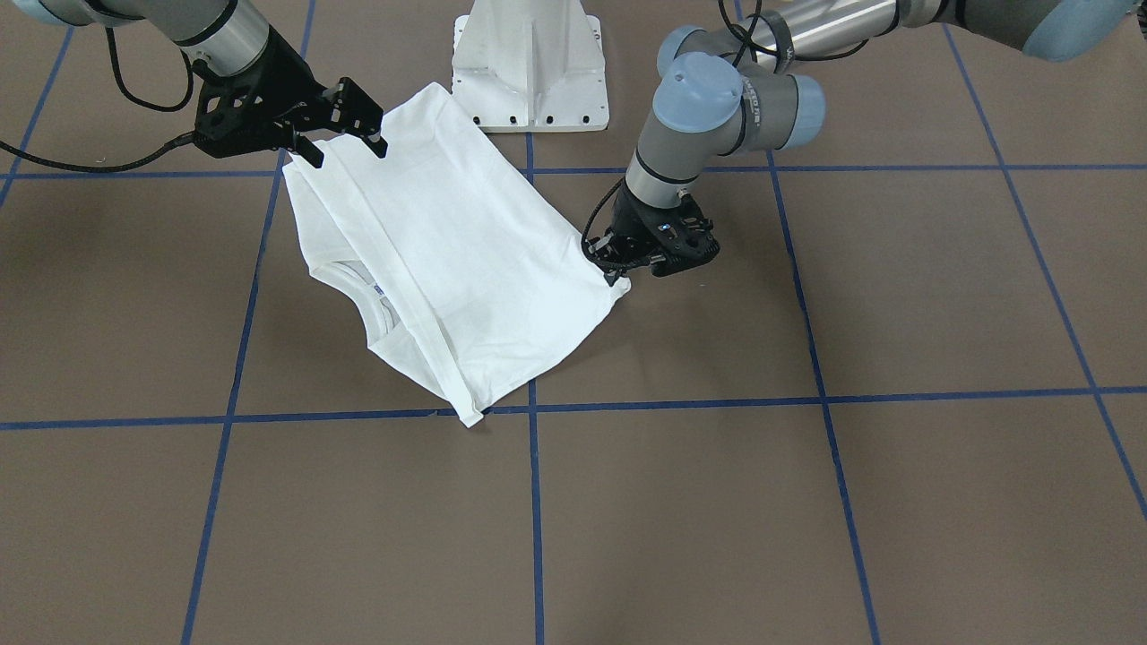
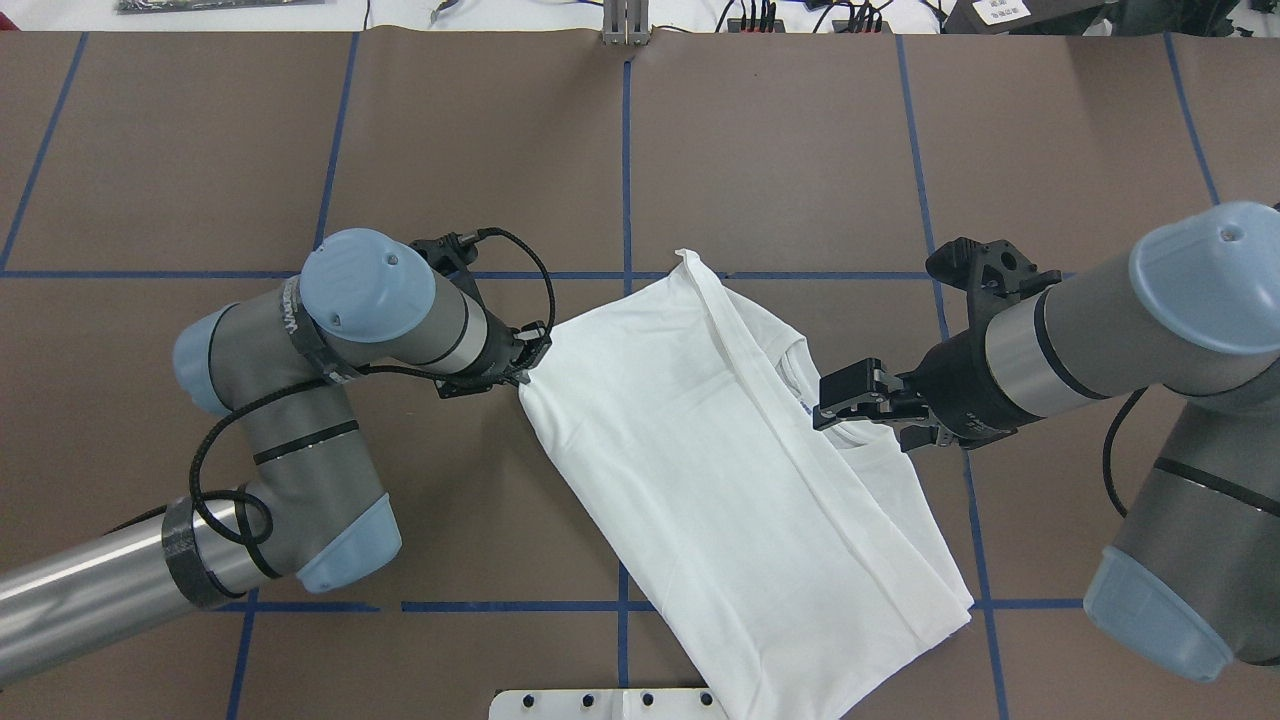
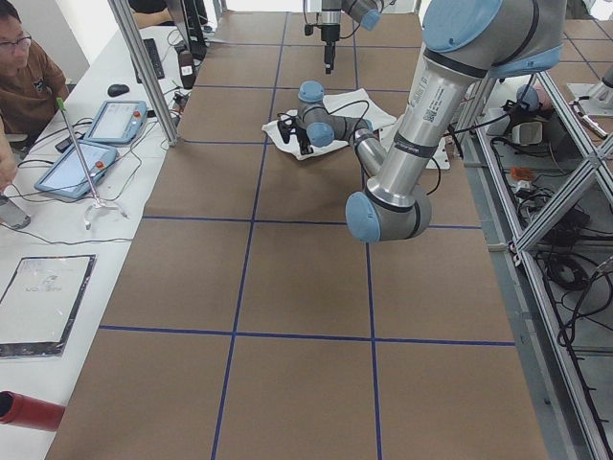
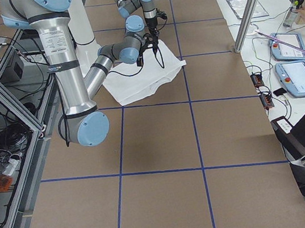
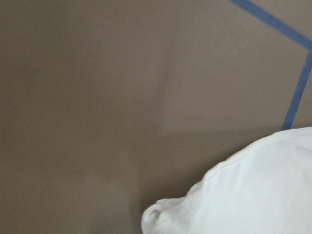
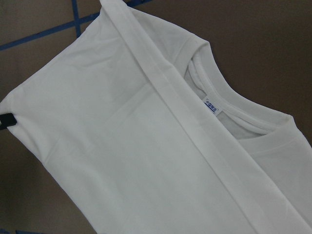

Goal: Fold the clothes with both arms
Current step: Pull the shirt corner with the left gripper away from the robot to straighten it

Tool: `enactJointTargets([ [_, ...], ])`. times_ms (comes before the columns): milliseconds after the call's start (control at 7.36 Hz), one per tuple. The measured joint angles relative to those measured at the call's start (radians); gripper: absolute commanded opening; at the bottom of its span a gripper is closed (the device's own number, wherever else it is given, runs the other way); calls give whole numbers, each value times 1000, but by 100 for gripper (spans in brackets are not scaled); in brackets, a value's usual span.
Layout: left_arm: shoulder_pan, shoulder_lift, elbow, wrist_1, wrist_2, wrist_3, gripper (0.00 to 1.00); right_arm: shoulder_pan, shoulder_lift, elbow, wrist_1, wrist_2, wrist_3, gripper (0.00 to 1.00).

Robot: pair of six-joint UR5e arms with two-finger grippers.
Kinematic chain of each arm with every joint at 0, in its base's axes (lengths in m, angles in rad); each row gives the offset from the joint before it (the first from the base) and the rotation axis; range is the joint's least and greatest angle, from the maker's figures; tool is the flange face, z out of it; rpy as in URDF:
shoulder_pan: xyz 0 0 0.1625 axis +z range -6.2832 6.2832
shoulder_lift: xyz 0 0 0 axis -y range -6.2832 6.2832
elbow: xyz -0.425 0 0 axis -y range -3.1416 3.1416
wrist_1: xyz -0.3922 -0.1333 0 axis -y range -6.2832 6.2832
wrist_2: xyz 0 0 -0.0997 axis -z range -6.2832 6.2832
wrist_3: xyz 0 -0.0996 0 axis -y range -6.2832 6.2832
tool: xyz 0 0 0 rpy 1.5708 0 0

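Note:
The white shirt [image 1: 466, 260] [image 2: 700, 450] lies folded lengthwise on the brown table, a long folded strip running along it. Its ribbed collar [image 1: 358, 287] and small neck label [image 6: 213, 106] show at one end. My left gripper [image 1: 620, 273] [image 2: 527, 362] is low at the shirt's side corner and looks shut on that corner. In the left wrist view only the shirt's bunched edge [image 5: 253, 195] shows, no fingers. My right gripper [image 1: 345, 148] [image 2: 825, 408] hovers open above the collar end, touching nothing.
The robot's white pedestal base [image 1: 529, 72] stands just behind the shirt. Blue tape lines [image 1: 535, 502] grid the table. A side table with tablets [image 3: 91, 144] and a seated person [image 3: 24, 77] runs along the far edge.

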Motion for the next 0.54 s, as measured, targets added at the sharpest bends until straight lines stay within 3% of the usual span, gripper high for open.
enactJointTargets([
  [543, -135, -83, 151, -8, 43, 126, 0, -8, 3, -33, 0, -26, -1, 100],
])
